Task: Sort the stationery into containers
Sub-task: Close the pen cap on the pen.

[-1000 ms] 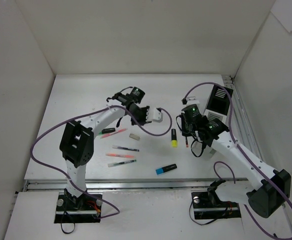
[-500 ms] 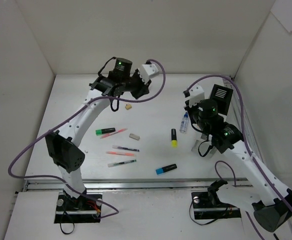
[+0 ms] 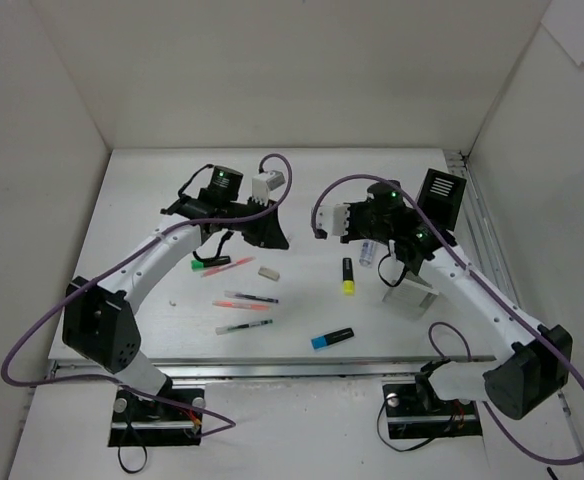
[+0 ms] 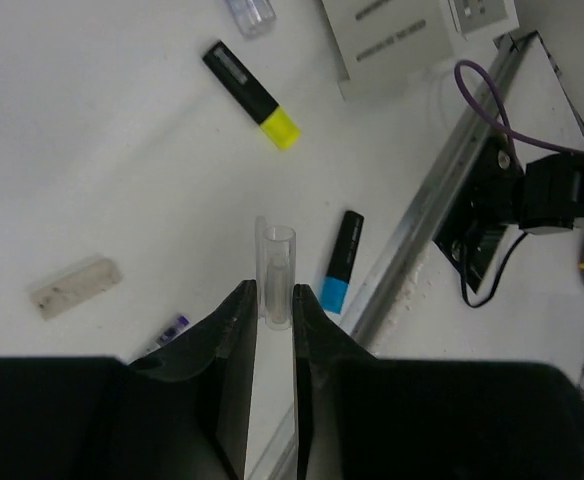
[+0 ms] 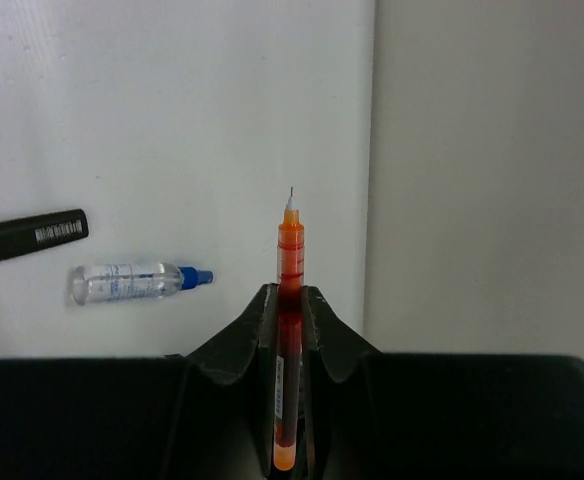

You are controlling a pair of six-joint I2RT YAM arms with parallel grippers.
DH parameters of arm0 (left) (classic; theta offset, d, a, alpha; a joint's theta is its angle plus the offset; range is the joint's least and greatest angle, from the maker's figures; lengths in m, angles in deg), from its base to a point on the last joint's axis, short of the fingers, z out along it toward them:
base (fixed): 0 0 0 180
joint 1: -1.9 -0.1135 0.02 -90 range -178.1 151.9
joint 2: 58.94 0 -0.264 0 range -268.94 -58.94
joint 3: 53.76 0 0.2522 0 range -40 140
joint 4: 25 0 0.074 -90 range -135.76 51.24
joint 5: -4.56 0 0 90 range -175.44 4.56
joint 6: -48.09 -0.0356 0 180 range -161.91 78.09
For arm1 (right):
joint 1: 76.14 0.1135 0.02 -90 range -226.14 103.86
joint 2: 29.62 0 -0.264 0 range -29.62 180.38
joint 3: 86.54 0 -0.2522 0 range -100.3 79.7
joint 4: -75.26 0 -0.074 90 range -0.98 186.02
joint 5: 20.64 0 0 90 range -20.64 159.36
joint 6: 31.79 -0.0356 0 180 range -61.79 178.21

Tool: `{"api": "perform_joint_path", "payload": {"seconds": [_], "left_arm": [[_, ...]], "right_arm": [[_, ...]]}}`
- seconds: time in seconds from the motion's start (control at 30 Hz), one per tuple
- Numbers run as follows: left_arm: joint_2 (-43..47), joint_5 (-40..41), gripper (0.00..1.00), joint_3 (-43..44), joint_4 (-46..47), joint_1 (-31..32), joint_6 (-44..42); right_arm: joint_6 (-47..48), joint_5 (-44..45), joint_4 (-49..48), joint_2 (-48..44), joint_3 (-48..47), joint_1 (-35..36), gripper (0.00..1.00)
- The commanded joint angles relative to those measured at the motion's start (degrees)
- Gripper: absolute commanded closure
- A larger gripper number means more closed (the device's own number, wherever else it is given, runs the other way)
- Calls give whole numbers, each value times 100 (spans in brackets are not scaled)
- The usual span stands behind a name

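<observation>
Left arm reaches over the white counter [image 3: 142, 200], mid-left. Left gripper [image 4: 272, 296]: jaws nearly together, pinching a slim clear pen [image 4: 275, 262] cap that sticks out past the fingertips, above the surface.

Loose on the counter, left to right:
- green-capped marker [image 3: 210, 264]
- three thin pens [image 3: 242, 308] lying roughly parallel, red-orange one in the middle
- pale rectangular eraser [image 3: 268, 271], just beyond the pens
- black highlighter with blue end [image 3: 332, 338], near the front edge
- black highlighter with yellow end [image 3: 348, 277]
- clear glue bottle with blue cap [image 3: 369, 250], lying on its side just beside the yellow one

Right gripper [image 5: 290, 300]: jaws pressed onto a thin orange pen [image 5: 289, 255], needle tip pointing away from the wrist, held off the counter.

Slotted desk organizer [image 3: 440, 192] stands at the counter's right side, black section farthest and a white section nearest. The right arm crosses over its middle.
</observation>
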Motion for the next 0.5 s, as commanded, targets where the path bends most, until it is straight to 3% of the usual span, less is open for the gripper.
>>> {"api": "perform_joint_path", "payload": {"seconds": [0.0, 0.13, 0.3, 0.47], "left_arm": [[618, -464, 100, -70, 104, 193, 423], [663, -797, 100, -263, -98, 562, 388], [628, -1465, 100, -782, 261, 800, 414], [443, -1615, 100, -852, 297, 853, 467]], "right_arm": [[1829, -966, 805, 221, -702, 121, 100], [2875, -951, 1204, 493, -773, 481, 100], [3167, -1010, 1371, 222, -396, 825, 100], [3237, -1320, 1372, -376, 35, 1036, 100]]}}
